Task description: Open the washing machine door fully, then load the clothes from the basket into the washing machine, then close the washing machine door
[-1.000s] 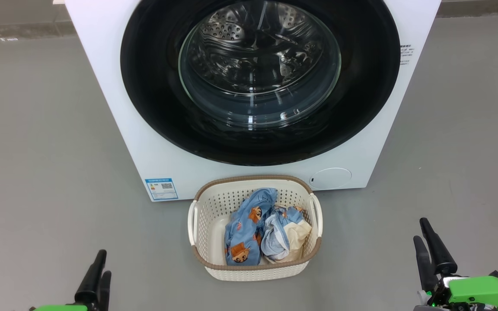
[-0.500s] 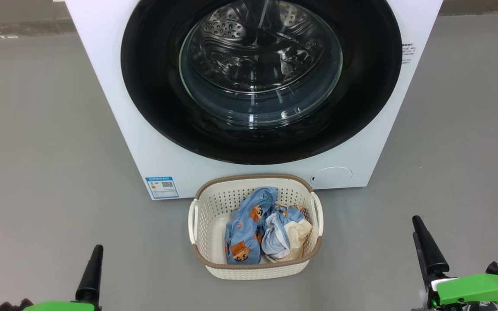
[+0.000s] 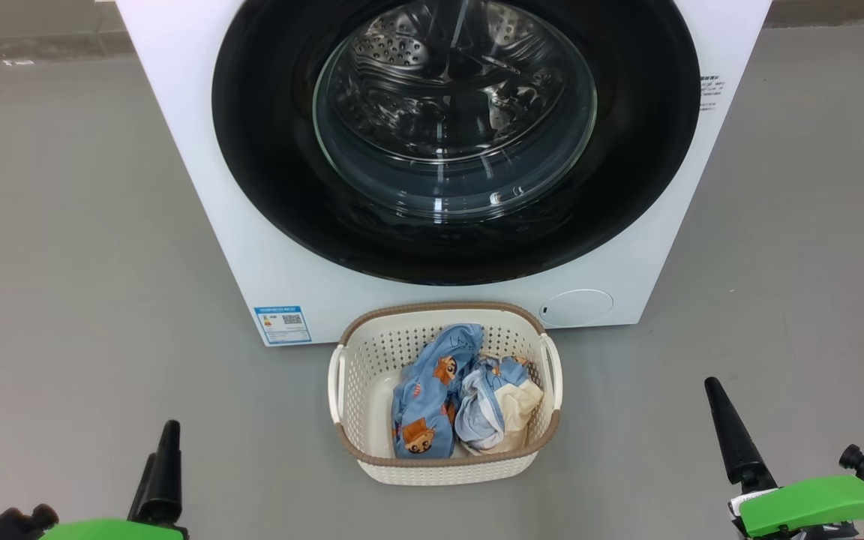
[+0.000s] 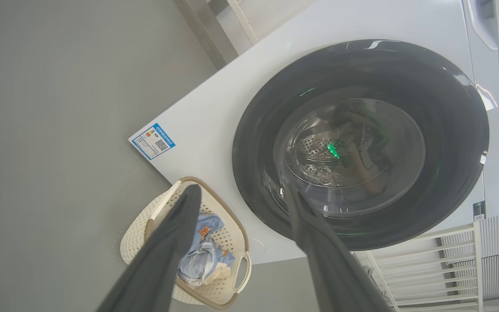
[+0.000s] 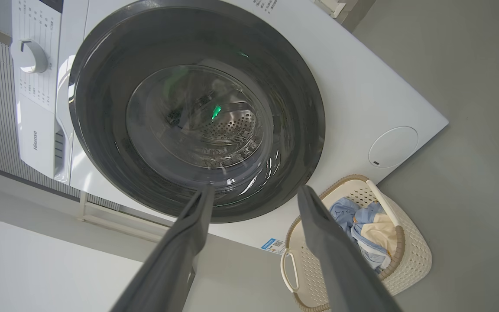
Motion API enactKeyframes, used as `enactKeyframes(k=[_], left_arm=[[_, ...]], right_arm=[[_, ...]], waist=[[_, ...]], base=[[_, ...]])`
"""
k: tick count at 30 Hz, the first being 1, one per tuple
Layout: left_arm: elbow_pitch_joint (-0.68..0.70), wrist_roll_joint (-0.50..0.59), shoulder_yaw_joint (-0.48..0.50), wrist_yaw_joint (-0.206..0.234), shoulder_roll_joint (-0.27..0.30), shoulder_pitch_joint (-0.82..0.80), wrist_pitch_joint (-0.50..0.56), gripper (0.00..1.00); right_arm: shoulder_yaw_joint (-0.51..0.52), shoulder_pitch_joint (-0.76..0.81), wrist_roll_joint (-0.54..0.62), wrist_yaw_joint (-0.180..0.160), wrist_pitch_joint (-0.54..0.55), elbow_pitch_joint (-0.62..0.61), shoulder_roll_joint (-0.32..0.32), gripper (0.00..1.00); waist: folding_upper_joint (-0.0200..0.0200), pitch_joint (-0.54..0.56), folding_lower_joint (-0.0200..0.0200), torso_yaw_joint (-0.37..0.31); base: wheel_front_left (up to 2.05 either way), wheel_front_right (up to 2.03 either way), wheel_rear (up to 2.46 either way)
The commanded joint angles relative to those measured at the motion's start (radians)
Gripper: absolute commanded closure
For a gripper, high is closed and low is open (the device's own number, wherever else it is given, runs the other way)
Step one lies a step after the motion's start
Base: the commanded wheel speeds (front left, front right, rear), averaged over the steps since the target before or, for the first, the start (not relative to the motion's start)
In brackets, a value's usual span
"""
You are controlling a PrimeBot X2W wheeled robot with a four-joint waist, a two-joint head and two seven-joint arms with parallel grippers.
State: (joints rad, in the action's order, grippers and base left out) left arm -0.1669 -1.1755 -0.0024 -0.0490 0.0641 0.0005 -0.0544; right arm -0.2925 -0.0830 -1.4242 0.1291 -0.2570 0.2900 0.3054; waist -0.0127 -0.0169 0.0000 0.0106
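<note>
Here both sets of jaws stand wide apart and empty: the left jaws low to the left of the basket [image 3: 447,469], the right jaws to its right and, we judge, slightly further forward. The clothes [image 3: 432,397] lie heaped inside the basket. Directly behind the basket rises the washer [image 3: 327,300], its round door [image 3: 267,150] shut and centred above the basket. So the door lies ahead and up from both arms; we cannot tell which edge bears the handle.
</note>
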Motion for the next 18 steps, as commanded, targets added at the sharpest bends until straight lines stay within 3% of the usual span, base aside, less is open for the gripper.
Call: enactKeyframes(k=[1, 18], left_arm=[[0.033, 0.048, 0.013, -0.009, 0.014, -0.017, -0.012, 0.00], [0.051, 0.273, 0.018, -0.025, 0.010, -0.010, -0.054, 0.00]], right_arm=[[0.011, -0.047, 0.048, 0.001, -0.002, -0.014, 0.005, 0.00], [0.049, -0.052, 0.290, 0.001, -0.002, 0.010, -0.030, 0.00]], waist=[[0.0000, 0.000, 0.0000, 0.000], [0.0000, -0.006, 0.0000, 0.001]], base=[[0.00, 0.00, 0.00], [0.00, 0.00, 0.00]])
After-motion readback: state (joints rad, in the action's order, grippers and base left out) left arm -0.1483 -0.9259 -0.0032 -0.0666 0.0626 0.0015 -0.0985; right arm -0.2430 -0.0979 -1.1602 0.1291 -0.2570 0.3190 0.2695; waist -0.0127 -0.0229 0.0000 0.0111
